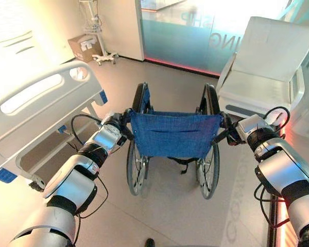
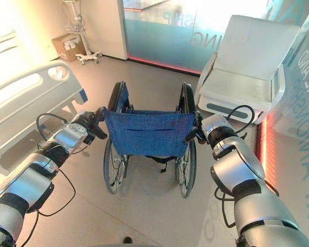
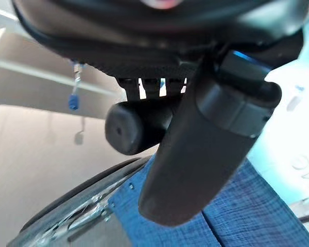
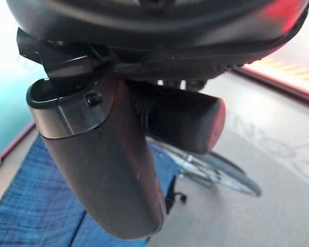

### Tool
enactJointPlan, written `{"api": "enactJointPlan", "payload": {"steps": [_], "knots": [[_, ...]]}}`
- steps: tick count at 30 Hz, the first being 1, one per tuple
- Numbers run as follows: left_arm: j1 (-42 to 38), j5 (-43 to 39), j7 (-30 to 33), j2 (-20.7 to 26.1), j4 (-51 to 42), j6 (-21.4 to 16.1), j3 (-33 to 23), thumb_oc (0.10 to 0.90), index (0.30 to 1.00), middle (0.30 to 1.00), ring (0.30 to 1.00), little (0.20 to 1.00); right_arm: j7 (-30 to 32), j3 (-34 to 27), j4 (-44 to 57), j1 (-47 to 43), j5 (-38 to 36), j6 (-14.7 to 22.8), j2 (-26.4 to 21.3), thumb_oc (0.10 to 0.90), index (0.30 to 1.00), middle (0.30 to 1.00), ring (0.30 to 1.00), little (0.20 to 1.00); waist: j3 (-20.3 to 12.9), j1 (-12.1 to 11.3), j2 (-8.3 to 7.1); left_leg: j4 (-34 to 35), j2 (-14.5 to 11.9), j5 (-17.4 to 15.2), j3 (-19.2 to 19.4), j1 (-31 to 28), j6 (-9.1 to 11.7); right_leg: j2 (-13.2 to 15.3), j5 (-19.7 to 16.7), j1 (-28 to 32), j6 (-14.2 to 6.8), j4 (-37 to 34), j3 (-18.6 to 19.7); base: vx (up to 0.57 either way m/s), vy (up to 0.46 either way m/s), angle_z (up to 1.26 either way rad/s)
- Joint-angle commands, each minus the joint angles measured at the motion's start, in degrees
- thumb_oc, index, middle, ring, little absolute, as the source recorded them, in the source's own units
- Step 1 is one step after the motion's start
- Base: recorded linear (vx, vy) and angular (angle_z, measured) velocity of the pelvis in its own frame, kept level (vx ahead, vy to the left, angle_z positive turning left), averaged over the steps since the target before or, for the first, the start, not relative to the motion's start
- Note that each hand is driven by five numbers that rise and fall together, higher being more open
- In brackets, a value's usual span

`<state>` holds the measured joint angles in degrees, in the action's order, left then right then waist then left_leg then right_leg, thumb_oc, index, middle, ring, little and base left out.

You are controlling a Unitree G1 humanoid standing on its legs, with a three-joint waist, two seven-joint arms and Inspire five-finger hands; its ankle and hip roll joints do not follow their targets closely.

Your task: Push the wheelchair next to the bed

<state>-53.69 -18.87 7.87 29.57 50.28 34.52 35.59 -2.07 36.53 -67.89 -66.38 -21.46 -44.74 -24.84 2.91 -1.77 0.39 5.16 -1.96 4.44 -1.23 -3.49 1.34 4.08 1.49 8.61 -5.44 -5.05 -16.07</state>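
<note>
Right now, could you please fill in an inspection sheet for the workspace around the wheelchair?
Surface: bare pale floor.
Job's things: wheelchair with blue back, facing away; bed to its left, apart from it.
Clutter: cardboard box and wheeled stand by the far wall.
Hands: left hand and right hand each still open at a push handle.
Cables: black ones looping along both arms.
Surroundings: white reclining chair at right; glass partition behind.

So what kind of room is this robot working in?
Probably a hospital ward or care-training room: a hospital bed with side rails stands on the left, a blue-backed wheelchair in the middle, a white reclining patient chair on the right, and a wheeled stand at the back.
</note>
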Motion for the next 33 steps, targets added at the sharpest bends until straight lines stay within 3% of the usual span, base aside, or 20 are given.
{"api": "enactJointPlan", "payload": {"steps": [1, 7, 13, 23, 33], "knots": [[-5.2, -2.2, -1.5, -0.9, 8.8, 1.4, 1.8, 0.400, 0.300, 0.300, 0.300, 0.300, 2.5, 2.4, -0.8, -3.7, -5.7, 9.4, 0.7, 0.400, 0.300, 0.300, 0.300, 0.300, -0.5, -1.7, -1.48, -0.7, 4.9, -6.1, 4.3, -2.7, -0.8, -1.0, 2.6, -1.8, 0.8, 4.6, 2.4, 0.00, 0.000, 0.00], [-4.6, -2.7, -1.3, -0.6, 7.6, -1.2, 1.5, 0.400, 0.300, 0.300, 0.300, 0.300, 7.9, 1.1, 4.5, -2.0, -7.6, 16.1, 1.1, 0.400, 0.300, 0.300, 0.300, 0.300, -0.4, -1.2, -1.14, -0.8, 5.0, -6.2, 4.7, -2.6, -0.7, -1.0, 2.3, -2.1, 0.6, 4.4, 2.8, 0.00, 0.000, 0.00], [-3.2, -0.7, -2.3, -0.7, 6.5, -3.5, 1.6, 0.400, 0.300, 0.300, 0.300, 0.300, 12.2, 0.5, 9.0, -1.5, -4.8, 20.3, 0.8, 0.400, 0.300, 0.300, 0.300, 0.300, -0.2, -1.0, -0.78, -0.9, 5.1, -6.2, 4.9, -2.5, -0.7, -1.1, 2.2, -2.2, 0.6, 4.2, 3.1, 0.00, 0.000, 0.00], [0.7, 0.4, -0.9, -0.8, 1.5, -8.7, 0.3, 0.400, 0.300, 0.300, 0.300, 0.300, 11.9, 2.6, 15.5, -0.3, 5.8, 20.2, -1.6, 0.400, 0.300, 0.300, 0.300, 0.300, -0.1, -1.1, -0.79, -1.1, 5.3, -6.4, 4.8, -2.4, -0.9, -0.8, 2.3, -2.3, 0.4, 4.4, 3.2, 0.00, 0.006, 0.00], [2.0, 2.9, 2.2, 0.5, -2.2, -13.5, -0.8, 0.400, 0.300, 0.300, 0.300, 0.300, 11.8, 2.6, 15.1, 0.1, 8.1, 23.1, -3.1, 0.400, 0.300, 0.300, 0.300, 0.300, 0.4, -1.7, -0.64, -2.0, 5.7, -7.3, 5.4, -2.5, -1.7, 0.8, 2.5, -2.8, -0.4, 6.4, 3.3, 0.02, 0.084, 0.00]]}}
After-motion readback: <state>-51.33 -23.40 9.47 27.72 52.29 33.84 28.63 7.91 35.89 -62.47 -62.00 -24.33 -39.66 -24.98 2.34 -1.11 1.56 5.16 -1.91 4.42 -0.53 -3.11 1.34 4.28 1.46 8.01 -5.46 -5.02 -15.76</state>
